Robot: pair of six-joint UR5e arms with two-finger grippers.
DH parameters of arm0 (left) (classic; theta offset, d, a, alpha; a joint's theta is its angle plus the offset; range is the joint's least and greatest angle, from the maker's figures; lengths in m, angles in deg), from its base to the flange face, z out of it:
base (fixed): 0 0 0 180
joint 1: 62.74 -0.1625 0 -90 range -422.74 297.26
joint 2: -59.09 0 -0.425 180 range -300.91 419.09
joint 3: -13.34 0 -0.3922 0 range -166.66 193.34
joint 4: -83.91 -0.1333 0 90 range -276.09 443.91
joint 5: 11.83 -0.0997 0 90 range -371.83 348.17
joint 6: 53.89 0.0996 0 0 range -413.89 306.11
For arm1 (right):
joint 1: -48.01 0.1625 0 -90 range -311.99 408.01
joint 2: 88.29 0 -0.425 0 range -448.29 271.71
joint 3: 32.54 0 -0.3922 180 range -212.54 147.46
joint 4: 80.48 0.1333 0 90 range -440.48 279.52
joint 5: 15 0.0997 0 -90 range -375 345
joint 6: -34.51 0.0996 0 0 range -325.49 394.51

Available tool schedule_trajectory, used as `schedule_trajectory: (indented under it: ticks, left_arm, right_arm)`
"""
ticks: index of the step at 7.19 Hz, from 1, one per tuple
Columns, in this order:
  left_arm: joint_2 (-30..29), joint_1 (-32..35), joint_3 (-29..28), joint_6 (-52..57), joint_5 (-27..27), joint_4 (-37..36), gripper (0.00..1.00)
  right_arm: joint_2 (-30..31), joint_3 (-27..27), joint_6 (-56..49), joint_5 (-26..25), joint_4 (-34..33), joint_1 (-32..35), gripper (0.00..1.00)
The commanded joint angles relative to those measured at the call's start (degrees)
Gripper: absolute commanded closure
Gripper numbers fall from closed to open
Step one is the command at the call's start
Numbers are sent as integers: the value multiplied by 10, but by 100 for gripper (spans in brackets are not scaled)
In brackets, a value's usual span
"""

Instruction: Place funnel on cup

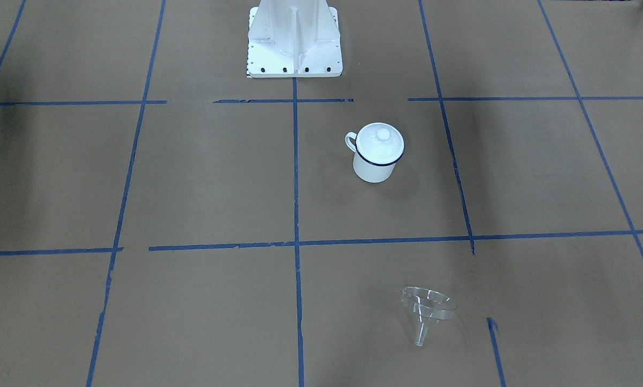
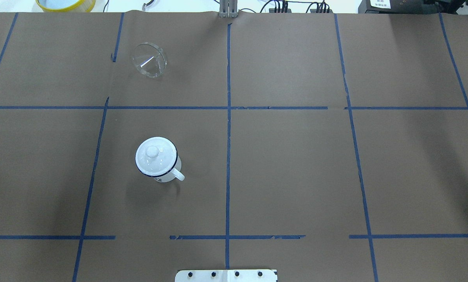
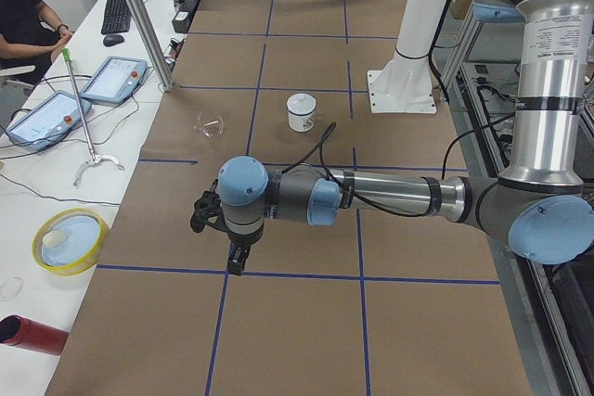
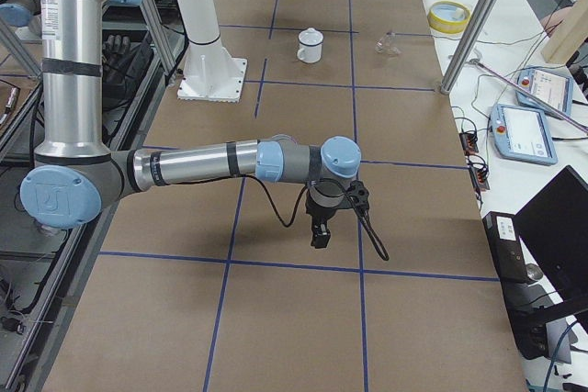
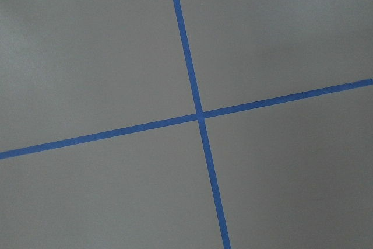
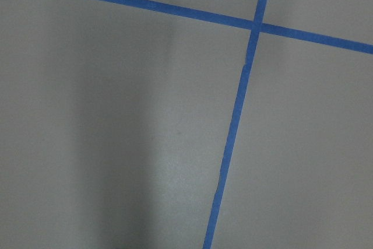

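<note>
The clear funnel lies on its side on the brown paper, spout toward the operators' side; it also shows in the overhead view at the far left. The white cup with a dark blue rim stands upright, handle toward the robot, and a white domed lid with a knob sits on it. The cup is nearer the robot than the funnel. My left gripper and right gripper hang above the table's ends, far from both objects. I cannot tell whether either is open or shut.
The white robot pedestal stands at the table's near edge. A yellow bowl, a red cylinder, tablets and a metal post are on the operators' side. Blue tape lines cross the paper.
</note>
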Motion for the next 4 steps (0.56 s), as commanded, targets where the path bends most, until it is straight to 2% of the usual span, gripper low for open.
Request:
schedule_trajectory:
  ticks: [1, 4]
  left_arm:
    - [-10, -2, 5, -3, -1, 0, 0]
    - [-7, -1, -14, -10, -3, 49, 0]
  right_arm:
    - [0, 0, 1, 0, 0, 0, 0]
    - [0, 0, 1, 0, 0, 0, 0]
